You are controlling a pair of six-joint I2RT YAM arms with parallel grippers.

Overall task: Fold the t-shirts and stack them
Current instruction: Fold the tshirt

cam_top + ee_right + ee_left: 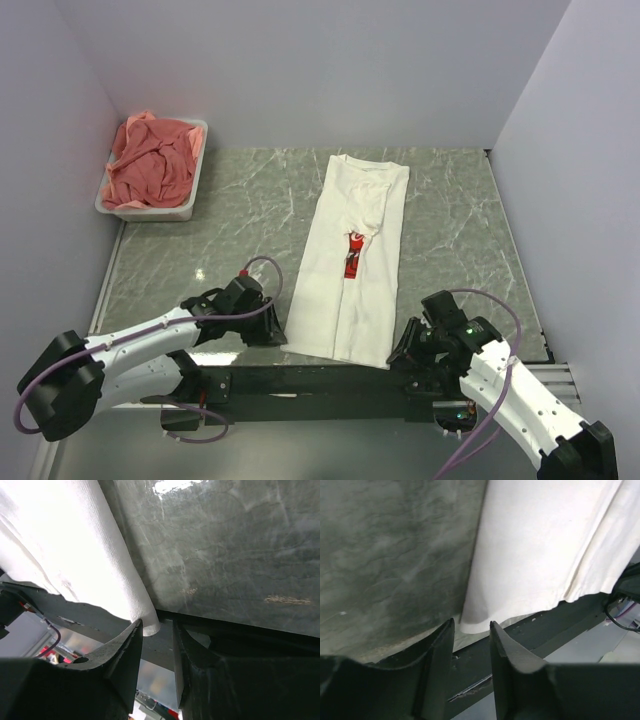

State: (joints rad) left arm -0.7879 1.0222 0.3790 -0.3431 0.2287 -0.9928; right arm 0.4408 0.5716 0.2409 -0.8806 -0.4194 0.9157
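Now, your left gripper point(472, 625): it is sitting low at the near left corner of the hem. Its fingers point(437, 660) are standing a narrow gap apart and clamping nothing, and the cloth corner is lying right at the tips.
Your right gripper point(156, 625): it is sitting at the near right corner of the hem, likewise parted a little. The corner is poking into the gap without being pinched.
Black metal rail point(300, 380): it is running along the table's near edge, beneath both grippers.
White cloth t-shirt point(345, 310): you are seeing it lying flat, folded lengthwise into a long strip. It is resting mid-way across the green marbled tabletop point(230, 220), hem at the near edge, collar far.
Red rectangular print point(352, 262): it is showing as a sliver along the centre fold.
White plastic tub point(150, 210): it is sitting at the far left corner, well apart from the white shirt.
Salmon-pink t-shirts point(150, 165): they are lying crumpled in a heap inside the tub.
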